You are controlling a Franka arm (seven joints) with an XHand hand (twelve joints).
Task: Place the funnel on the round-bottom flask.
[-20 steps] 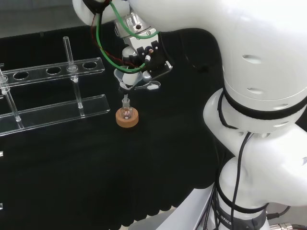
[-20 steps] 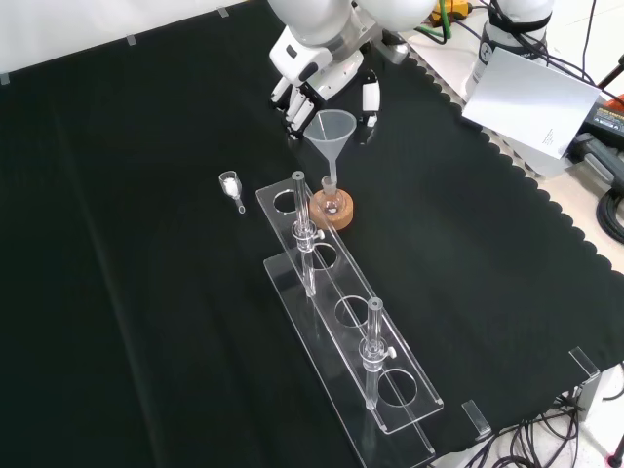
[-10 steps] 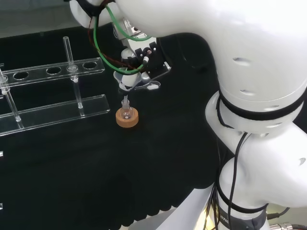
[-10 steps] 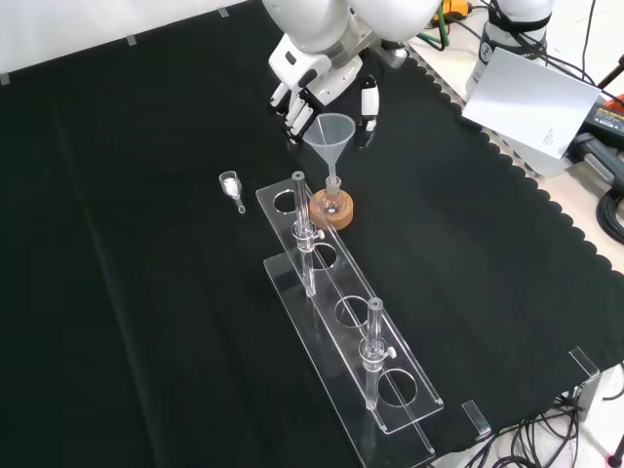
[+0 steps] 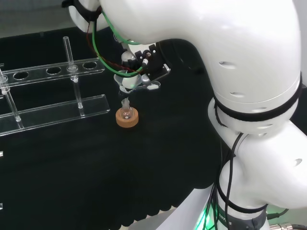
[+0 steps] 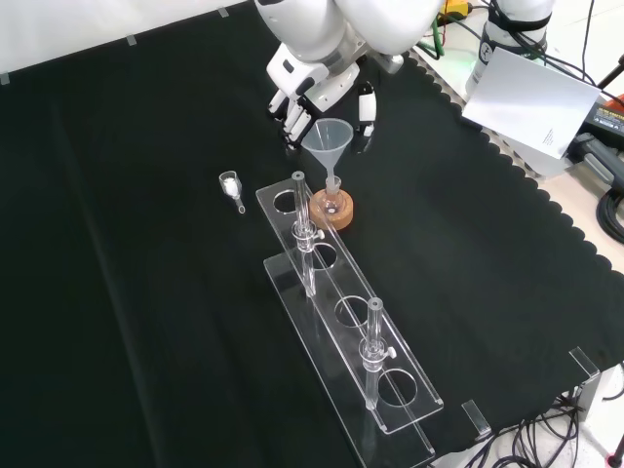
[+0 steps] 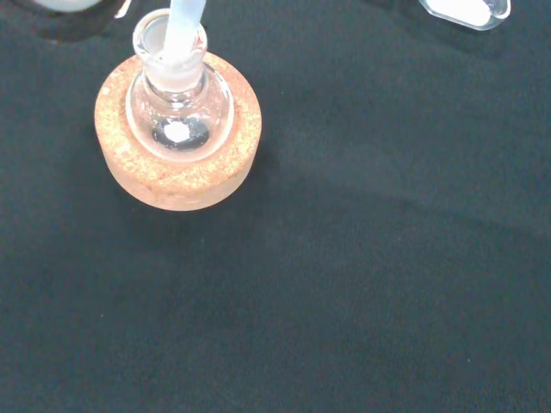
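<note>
The surface point(image 6: 127, 292) is draped in black cloth, and across it in the front view runs a long clear rack point(image 6: 346, 322) with a row of round holes, carrying upright clear tubes on two of its posts. In the head view the same rack point(image 5: 53, 91) lies along the left side, well apart from the arm's white links point(image 5: 249, 72) at the right.

The hand point(image 6: 312, 88) comes in from the top of the front view, black and white, and hangs just behind the funnel point(image 6: 330, 141). Its fingers point(image 6: 367, 102) stand on either side of the funnel's wide cone; whether they pinch the rim or merely stand close cannot be told from these views. In the head view the hand point(image 5: 141, 72) sits directly above the cork ring point(image 5: 127, 118).

The funnel is clear, upright, cone uppermost, and its narrow stem runs down into the neck of the round-bottom flask point(image 6: 332, 204) — the wrist view shows the pale stem point(image 7: 184, 26) entering the flask's mouth point(image 7: 169, 39). The flask point(image 7: 179, 107) is small, clear, and seated in the cork ring point(image 7: 176, 176), which rests on the cloth just beside the rack's far end.

To the left of the flask in the front view lies a small clear scoop point(image 6: 232, 186) with something white in it — apart from the rack.
</note>
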